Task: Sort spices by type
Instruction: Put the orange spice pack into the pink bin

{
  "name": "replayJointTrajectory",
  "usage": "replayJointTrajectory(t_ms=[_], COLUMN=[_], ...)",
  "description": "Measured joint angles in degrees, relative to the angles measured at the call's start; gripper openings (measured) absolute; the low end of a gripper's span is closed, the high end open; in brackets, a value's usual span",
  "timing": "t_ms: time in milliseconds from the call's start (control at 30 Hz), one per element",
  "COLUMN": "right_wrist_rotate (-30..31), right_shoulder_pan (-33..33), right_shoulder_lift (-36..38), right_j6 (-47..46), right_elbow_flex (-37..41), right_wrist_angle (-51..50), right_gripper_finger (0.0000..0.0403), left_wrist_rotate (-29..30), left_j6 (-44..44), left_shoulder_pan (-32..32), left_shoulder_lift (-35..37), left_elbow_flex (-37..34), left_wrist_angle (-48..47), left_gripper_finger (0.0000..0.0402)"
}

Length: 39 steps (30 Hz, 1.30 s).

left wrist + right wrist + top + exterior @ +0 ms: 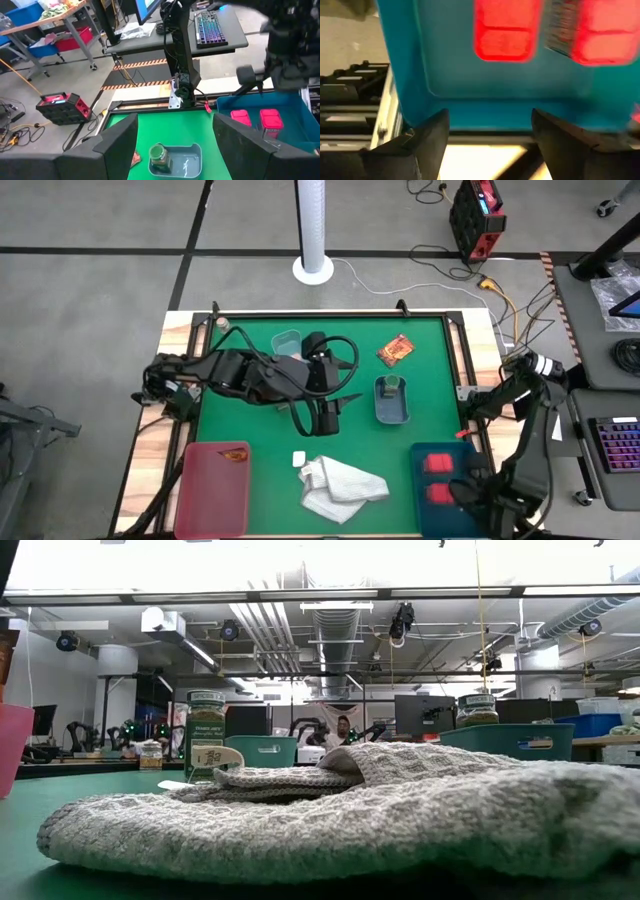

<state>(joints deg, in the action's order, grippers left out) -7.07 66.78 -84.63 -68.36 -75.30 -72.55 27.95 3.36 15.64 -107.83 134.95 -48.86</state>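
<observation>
While the left hand (328,418) hovers mid-counter with fingers spread wide and nothing between them, the right hand (487,142) sits over the right edge of the blue bin (447,485) at the front right, fingers apart, gripping nothing. Two red-lidded spice containers lie side by side in that bin. One greenish jar (392,384) stands upright in the small blue-green tray (392,408) right of centre. An orange-brown packet (396,351) lies flat on the green counter (260,430) behind that tray. Another packet (233,452) sits in the pink bin (212,492) at front left. A white cloth (342,488) is bunched at front centre.
</observation>
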Motion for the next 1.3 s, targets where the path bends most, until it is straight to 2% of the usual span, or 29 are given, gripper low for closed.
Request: replayJointTrajectory(t_ms=[133, 233, 333, 400, 467, 533, 667, 767, 900, 1133, 1300], right_wrist_rotate=[2.32, 9.29, 19.18, 24.86, 27.88, 27.74, 21.98, 20.49, 19.69, 10.25, 9.99], right_shoulder_pan=[-2.49, -7.39, -15.54, -22.24, -29.67, -37.12, -51.05, -59.89, -70.23, -85.99, -94.57], right_shoulder_lift=[0.76, 2.03, 3.84, 4.78, 5.59, 6.15, 6.75, 6.64, 6.57, 4.51, -0.43], right_j6=[-0.95, -1.37, -1.04, -0.22, 1.24, 3.82, 11.84, 17.75, 27.85, 39.70, 48.80], right_elbow_flex=[-8.26, -13.87, -17.35, -18.57, -19.36, -20.03, -21.46, -22.04, -21.56, -21.06, -20.95], right_wrist_angle=[-11.94, -16.79, -17.04, -16.92, -16.85, -16.70, -15.31, -14.84, -12.91, -12.22, -11.87], right_gripper_finger=[0.0258, 0.0249, 0.0237, 0.0229, 0.0222, 0.0216, 0.0208, 0.0204, 0.0203, 0.0205, 0.0205], left_wrist_rotate=[-1.56, -6.74, -12.28, -12.95, -12.92, -12.87, -12.87, -11.49, -6.27, 4.62, 9.11], left_j6=[-1.48, -4.62, -7.89, -8.79, -10.27, -12.51, -16.33, -16.55, -17.48, -19.96, -20.86], left_shoulder_pan=[0.02, 0.04, 0.07, 0.11, 0.13, 0.29, 1.43, 2.92, 5.79, 11.22, 11.42], left_shoulder_lift=[1.04, 2.45, 4.10, 4.94, 5.33, 5.44, 5.57, 5.60, 5.91, 6.77, 9.30], left_elbow_flex=[0.00, -0.02, 0.02, 0.00, 0.00, -0.04, -0.06, -0.07, -0.08, -0.08, -0.08], left_wrist_angle=[-2.74, -5.04, -8.94, -12.24, -15.70, -18.78, -21.75, -21.75, -23.13, -26.21, -26.28], left_gripper_finger=[0.0242, 0.0242, 0.0242, 0.0242, 0.0242, 0.0242, 0.0242, 0.0242, 0.0242, 0.0242, 0.0242])
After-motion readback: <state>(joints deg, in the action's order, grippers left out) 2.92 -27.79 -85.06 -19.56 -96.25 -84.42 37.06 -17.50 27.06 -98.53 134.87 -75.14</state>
